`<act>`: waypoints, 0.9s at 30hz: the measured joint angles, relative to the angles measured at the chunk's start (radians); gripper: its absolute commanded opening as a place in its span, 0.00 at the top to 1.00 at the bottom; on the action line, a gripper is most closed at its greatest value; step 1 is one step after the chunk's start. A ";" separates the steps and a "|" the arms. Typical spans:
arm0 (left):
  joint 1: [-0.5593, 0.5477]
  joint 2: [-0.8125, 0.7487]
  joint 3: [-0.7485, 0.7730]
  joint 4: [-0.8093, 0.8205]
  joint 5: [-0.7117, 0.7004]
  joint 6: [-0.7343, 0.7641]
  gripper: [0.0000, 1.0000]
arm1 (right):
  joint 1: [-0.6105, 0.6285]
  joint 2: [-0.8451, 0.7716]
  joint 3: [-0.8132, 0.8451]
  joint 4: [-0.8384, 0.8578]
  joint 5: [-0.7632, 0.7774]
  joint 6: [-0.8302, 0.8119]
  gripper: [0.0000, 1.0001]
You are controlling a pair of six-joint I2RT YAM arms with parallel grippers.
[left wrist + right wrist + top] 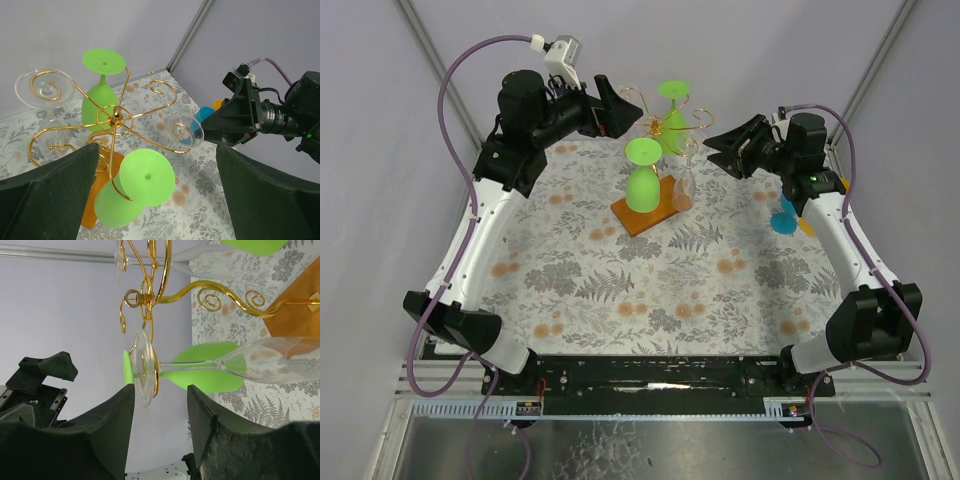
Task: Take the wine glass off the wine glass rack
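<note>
**Right gripper bracketing a clear glass's foot, left gripper spread wide**

On the left, the left arm is rising from its base with the elbow high. The left gripper (620, 108) is pointing in at the wine glass rack (116, 118) from the far-left side. Its jaws are spread wide, with nothing between them.

In the middle, the rack is standing on its orange base (638, 220) toward the far side of the floral table (620, 290). 2 green wine glasses (642, 185) are hanging bowl-down from its scrolled arms. The clear wine glass (684, 186) is hanging the same way on the rack's right side, still on its hook.

On the right, the right arm is mirroring the left one's pose. The right gripper (712, 152) is hovering near the top of the rack, just beside the clear glass's foot. Its jaws are standing partly apart and are clamping nothing.

The right wrist view is adding what the top view is hiding. The glass's round foot is sitting edge-on in the gap between the 2 fingers (100, 435), hooked on a gold scroll. Whether the foot is touching either finger cannot be told.

The left wrist view is showing a second clear glass (45, 87) on another scroll, making 4 glasses in all.

The top view is showing a blue object (783, 222) lying on the table beside the right arm.
</note>
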 measured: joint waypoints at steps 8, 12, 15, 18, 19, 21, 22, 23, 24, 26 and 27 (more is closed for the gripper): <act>0.000 0.000 -0.002 0.000 0.000 0.002 0.00 | 0.018 0.037 0.000 0.032 0.000 0.020 0.60; 0.000 0.000 -0.002 0.000 0.001 0.003 0.01 | 0.022 0.043 0.000 0.058 0.000 0.032 0.66; 0.000 0.000 -0.003 0.000 0.001 0.003 0.01 | 0.024 0.043 0.000 0.074 0.000 0.039 0.71; 0.000 0.000 -0.005 0.000 0.006 0.003 0.01 | 0.025 0.043 0.000 0.090 0.000 0.050 0.76; 0.000 0.000 -0.005 0.000 0.008 0.003 0.00 | 0.025 0.043 0.000 0.095 0.000 0.055 0.78; 0.000 0.000 -0.005 0.000 0.011 0.003 0.00 | 0.025 0.043 0.000 0.108 0.000 0.063 0.84; 0.000 0.000 -0.005 0.000 0.011 0.003 0.00 | 0.025 0.044 0.000 0.114 -0.001 0.065 0.87; 0.000 0.000 -0.005 0.000 0.011 0.003 0.00 | 0.025 0.044 0.000 0.117 -0.001 0.069 0.92; 0.000 0.000 -0.005 0.000 0.012 0.003 0.00 | 0.025 0.045 0.000 0.122 -0.001 0.077 0.96; 0.000 0.000 -0.005 0.000 0.013 0.003 0.00 | 0.025 0.045 0.000 0.135 0.001 0.082 1.00; 0.000 0.000 -0.005 0.000 0.014 0.003 0.00 | 0.025 0.046 0.000 0.142 -0.001 0.085 1.00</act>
